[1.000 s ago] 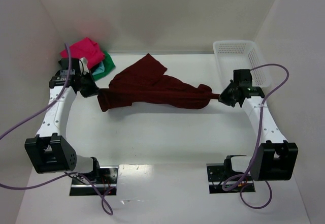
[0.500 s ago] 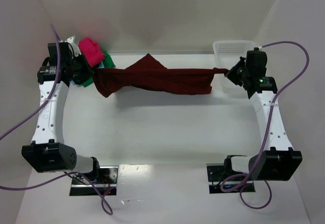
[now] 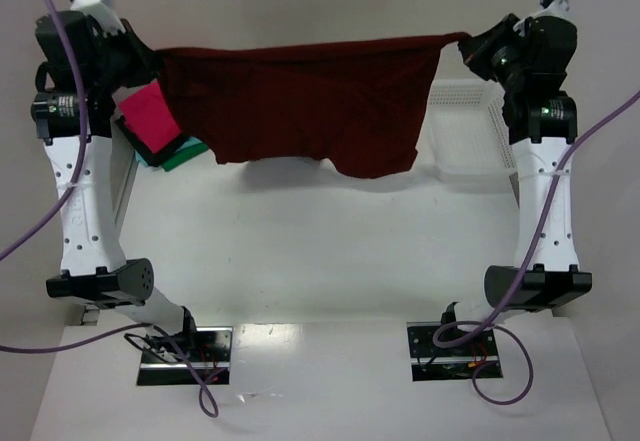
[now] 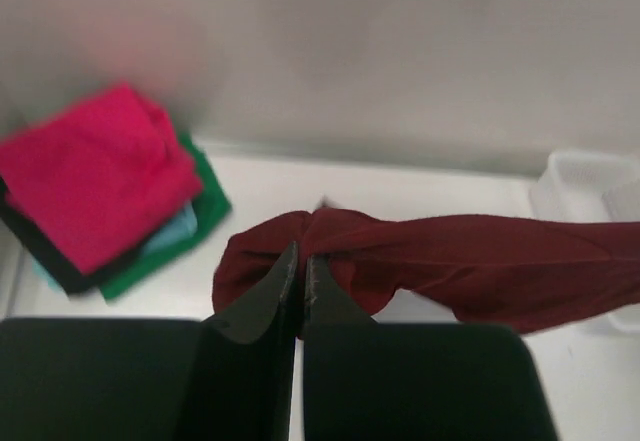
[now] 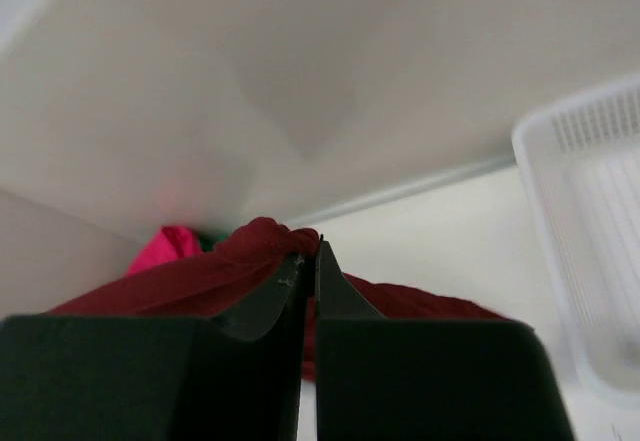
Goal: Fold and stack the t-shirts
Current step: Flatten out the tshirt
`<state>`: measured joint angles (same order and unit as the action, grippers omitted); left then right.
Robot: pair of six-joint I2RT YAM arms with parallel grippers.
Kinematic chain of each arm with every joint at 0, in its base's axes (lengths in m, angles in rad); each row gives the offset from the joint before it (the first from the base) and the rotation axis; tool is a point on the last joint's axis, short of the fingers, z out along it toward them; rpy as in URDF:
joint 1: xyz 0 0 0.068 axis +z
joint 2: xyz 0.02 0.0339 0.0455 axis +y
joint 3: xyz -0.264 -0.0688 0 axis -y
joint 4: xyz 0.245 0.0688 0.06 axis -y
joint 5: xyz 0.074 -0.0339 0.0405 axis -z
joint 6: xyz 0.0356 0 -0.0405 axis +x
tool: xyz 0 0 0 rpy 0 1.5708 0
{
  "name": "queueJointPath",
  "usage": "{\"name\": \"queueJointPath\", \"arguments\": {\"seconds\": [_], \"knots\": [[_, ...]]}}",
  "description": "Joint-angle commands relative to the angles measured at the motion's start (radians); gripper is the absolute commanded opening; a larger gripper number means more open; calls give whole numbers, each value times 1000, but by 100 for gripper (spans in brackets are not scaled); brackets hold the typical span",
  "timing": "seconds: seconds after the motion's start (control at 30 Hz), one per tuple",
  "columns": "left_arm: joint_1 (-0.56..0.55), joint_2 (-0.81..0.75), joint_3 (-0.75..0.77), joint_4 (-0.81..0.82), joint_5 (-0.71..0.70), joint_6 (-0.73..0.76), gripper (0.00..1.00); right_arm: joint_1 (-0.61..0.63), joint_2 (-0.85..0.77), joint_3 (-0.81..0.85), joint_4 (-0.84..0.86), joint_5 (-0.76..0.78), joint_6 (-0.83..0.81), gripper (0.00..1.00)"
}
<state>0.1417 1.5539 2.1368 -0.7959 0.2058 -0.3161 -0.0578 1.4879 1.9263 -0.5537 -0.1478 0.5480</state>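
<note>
You've got the large dark red cloth t-shirt (image 3: pixel 300 101) strung up high between both arms, over the white counter (image 3: pixel 320 251). Your left gripper (image 3: pixel 152 61) has its jaws clamped tight on a bunched corner at the left, and your right gripper (image 3: pixel 466 47) has its jaws pinched shut on the opposite corner. The top edge runs nearly level between them. The body hangs like a curtain with an uneven hem, dipping lowest right of centre. Beside your left arm, the folded bright pink t-shirt (image 3: pixel 148 119) tops a stack, with a folded green t-shirt (image 3: pixel 185 154) beneath it. The white plastic mesh basket (image 3: pixel 470 151) sits at the far right, near your right arm.
</note>
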Motion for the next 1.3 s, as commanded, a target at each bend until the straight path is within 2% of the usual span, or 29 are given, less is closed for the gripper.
{"name": "queueJointPath", "arguments": {"seconds": [0.0,0.07,0.13,0.17,0.23,0.3,0.4,0.5,0.63,0.73,0.83,0.87,0.97,1.07,1.17,1.27], "knots": [[32,-2,234,46,-89,69,0,-37,-15,174,67,59,-36,0],[32,-15,249,46,-89,81,0,-37,-66,174,67,71,-54,0],[32,-89,208,46,-89,107,0,-37,-167,122,67,91,-66,0],[32,-115,207,46,-98,107,0,-37,-167,105,67,91,-66,0],[32,-242,109,55,-109,117,0,-37,-292,42,67,91,-76,0],[32,-366,52,64,-120,117,0,-37,-349,2,54,117,-89,0],[32,-478,-49,77,-195,107,0,-10,-449,-26,9,190,-99,0],[32,-609,-66,66,-293,95,0,58,-544,-12,-63,296,-99,0],[7,-600,66,41,-359,95,0,108,-600,26,-127,379,-86,0],[-2,-528,113,41,-384,95,0,108,-620,-74,-127,418,-65,0],[-2,-440,86,41,-347,95,0,108,-577,-224,-120,427,-28,0],[-2,-413,57,67,-330,80,0,108,-566,-274,-98,412,-16,0],[-2,-397,-159,125,-275,57,0,108,-496,-502,-23,354,44,0],[-2,-397,-485,205,-209,35,0,108,-419,-660,50,285,122,0],[-2,-397,-650,250,-183,17,0,108,-332,-802,127,266,170,0],[-2,-307,-784,303,-163,-1,0,108,-202,-874,189,226,204,0]]}}
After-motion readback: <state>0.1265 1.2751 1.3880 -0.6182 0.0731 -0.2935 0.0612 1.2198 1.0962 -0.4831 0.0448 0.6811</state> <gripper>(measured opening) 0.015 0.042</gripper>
